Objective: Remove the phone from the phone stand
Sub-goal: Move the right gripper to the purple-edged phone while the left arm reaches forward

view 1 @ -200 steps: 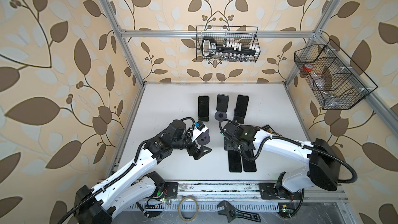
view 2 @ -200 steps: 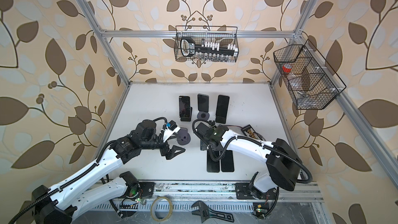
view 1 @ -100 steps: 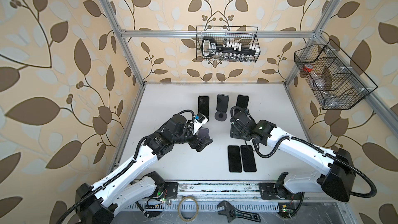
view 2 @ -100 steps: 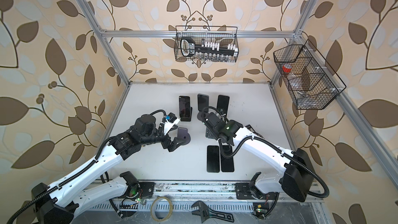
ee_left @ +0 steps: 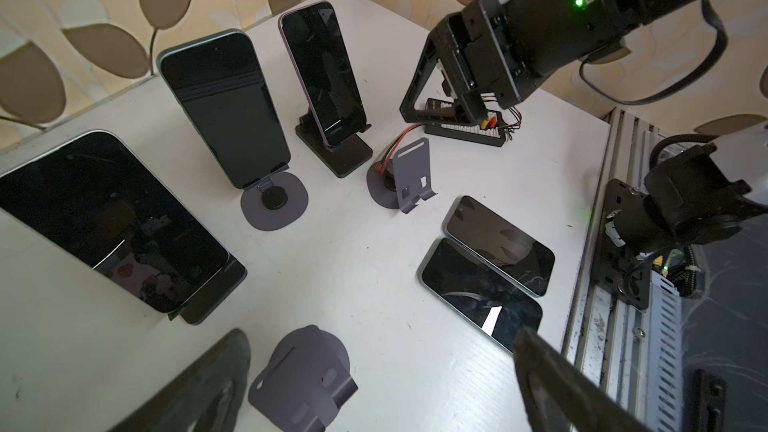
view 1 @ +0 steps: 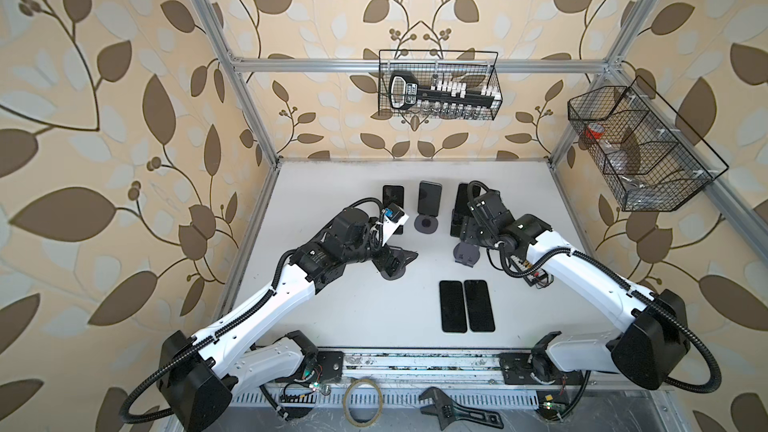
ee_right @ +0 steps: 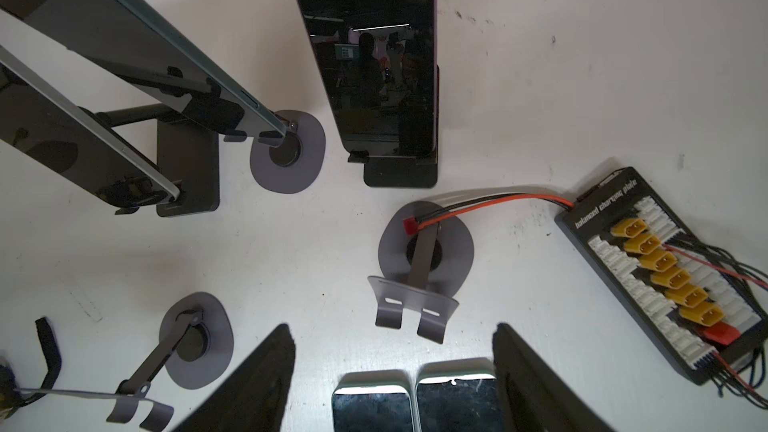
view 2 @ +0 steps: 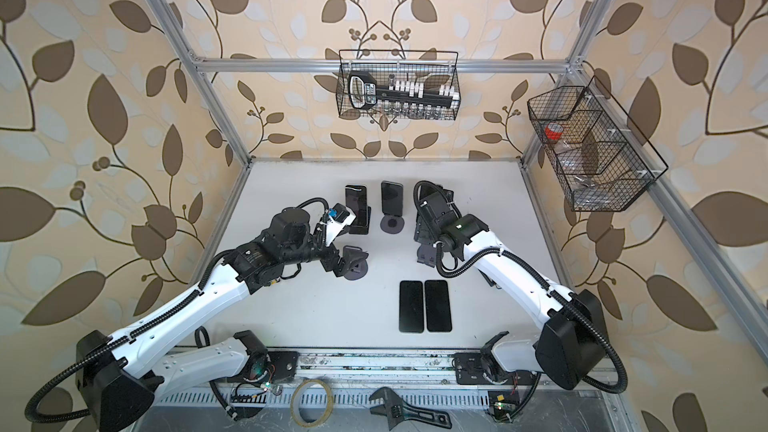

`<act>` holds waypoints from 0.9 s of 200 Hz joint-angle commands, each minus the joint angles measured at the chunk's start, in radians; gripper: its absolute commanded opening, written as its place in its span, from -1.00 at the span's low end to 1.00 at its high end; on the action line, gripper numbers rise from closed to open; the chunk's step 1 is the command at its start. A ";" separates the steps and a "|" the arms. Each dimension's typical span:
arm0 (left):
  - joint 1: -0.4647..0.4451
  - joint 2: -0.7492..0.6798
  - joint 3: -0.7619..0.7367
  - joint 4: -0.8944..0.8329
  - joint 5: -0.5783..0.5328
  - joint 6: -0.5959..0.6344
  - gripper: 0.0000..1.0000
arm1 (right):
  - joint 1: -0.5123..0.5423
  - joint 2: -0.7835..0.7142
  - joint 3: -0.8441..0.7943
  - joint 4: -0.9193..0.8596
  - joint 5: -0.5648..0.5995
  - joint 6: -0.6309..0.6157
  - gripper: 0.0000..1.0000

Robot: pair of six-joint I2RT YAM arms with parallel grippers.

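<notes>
Three glossy black slabs with rounded corners lean upright in a row at the back of the white table (view 1: 353,309). The left phone (ee_left: 112,222) and the right phone (ee_left: 322,72) each rest on black stands (ee_left: 334,151) with flat rectangular feet. The middle phone (ee_left: 226,110) sits on a grey stand (ee_left: 274,205) of thin bent sheet with a round disc foot. Nearer the front are a right empty stand (ee_left: 405,176) and a left empty stand (ee_left: 303,376), made of the same matte grey sheet with slotted cradles and curled lips. Two flat phones (ee_left: 498,243) lie face up, just beside each other, near the front edge. The left gripper (ee_left: 374,392) hangs over the left empty stand with its dark fingers spread wide and nothing in them. The right gripper (ee_right: 392,384) is close to the right phone and the right empty stand. Its black wedge-shaped fingers (ee_right: 257,380) are parted and hold nothing. A black charging board (ee_right: 665,276) with yellow plugs lies beside that stand, and its red and black wires trail onto the disc foot.
</notes>
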 commanded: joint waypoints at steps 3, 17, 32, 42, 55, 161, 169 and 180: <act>-0.008 0.025 0.063 0.053 0.004 0.039 0.97 | -0.017 0.043 0.049 0.020 -0.024 -0.050 0.52; -0.008 0.047 0.083 0.056 0.008 0.048 0.97 | -0.027 0.067 0.070 0.021 -0.022 -0.062 0.52; -0.006 0.071 0.100 0.059 0.009 0.057 0.97 | -0.042 0.087 0.091 0.020 -0.019 -0.069 0.52; -0.006 0.082 0.111 0.063 0.008 0.060 0.97 | -0.053 0.096 0.103 0.024 -0.022 -0.071 0.52; -0.006 0.094 0.119 0.071 0.005 0.066 0.97 | -0.067 0.108 0.118 0.031 -0.027 -0.079 0.52; -0.006 0.095 -0.007 0.225 -0.056 0.049 0.98 | -0.102 0.212 0.201 0.050 -0.030 -0.086 0.63; -0.006 0.093 -0.007 0.224 -0.070 0.050 0.98 | -0.102 0.218 0.197 0.060 -0.031 -0.085 0.63; -0.005 0.094 -0.002 0.216 -0.089 0.052 0.98 | -0.102 0.228 0.198 0.065 -0.034 -0.083 0.65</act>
